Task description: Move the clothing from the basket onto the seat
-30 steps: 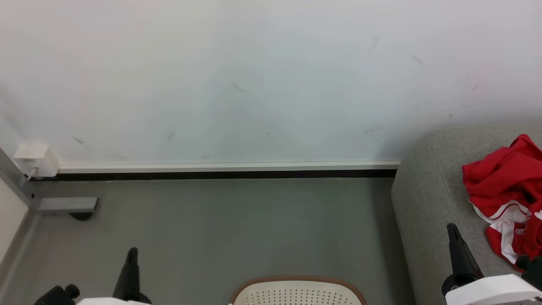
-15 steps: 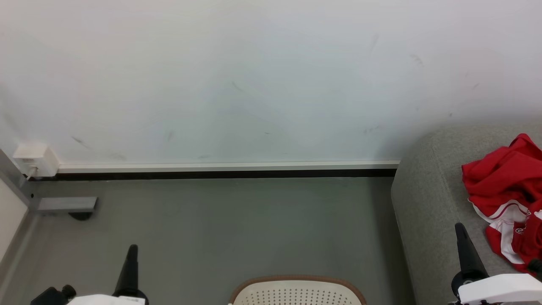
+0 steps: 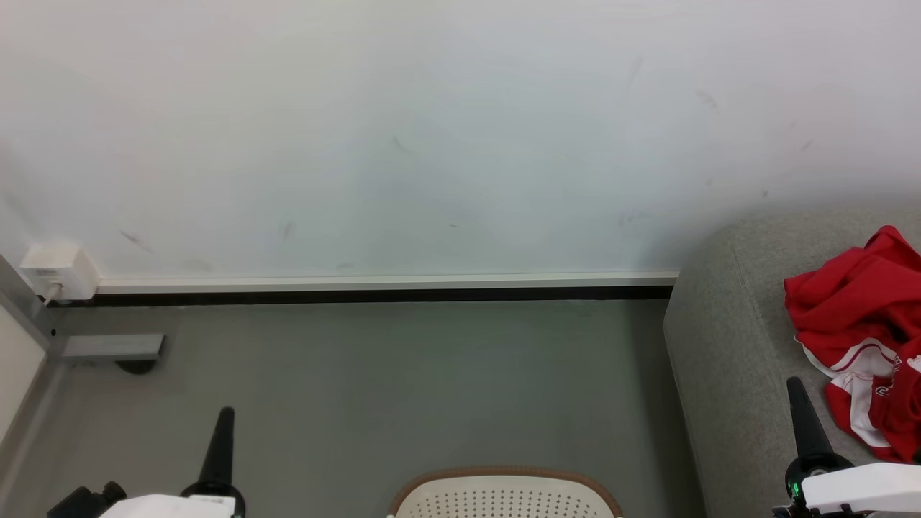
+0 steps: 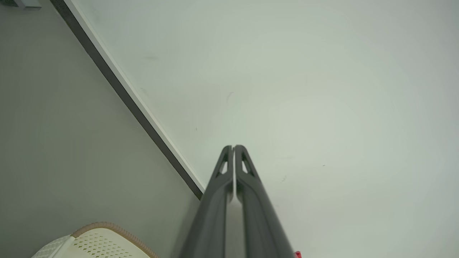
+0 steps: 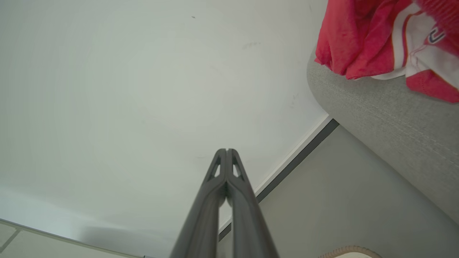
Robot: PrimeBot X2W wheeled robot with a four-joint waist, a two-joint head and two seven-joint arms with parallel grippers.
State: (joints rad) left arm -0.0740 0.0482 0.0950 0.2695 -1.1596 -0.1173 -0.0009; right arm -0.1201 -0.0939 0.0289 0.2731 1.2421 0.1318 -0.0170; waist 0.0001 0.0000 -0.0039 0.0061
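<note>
**The clothing (image 3: 856, 316) lies on the seat (image 3: 727, 345)**

Nearest to me is the basket (image 3: 504, 472). Left of it my left gripper (image 3: 225, 413) and right of it my right gripper (image 3: 794, 383) are both pinched tight, holding nothing. The seat is farther right.

Wall (image 3: 432, 129) and floor (image 3: 403, 388)
Pale wall (faintly scuffed) meets grey floor along a white-and-black skirting (image 3: 388, 283); far left, a white socket box (image 3: 59, 272) sits above a grey metal foot (image 3: 111, 347).
</note>
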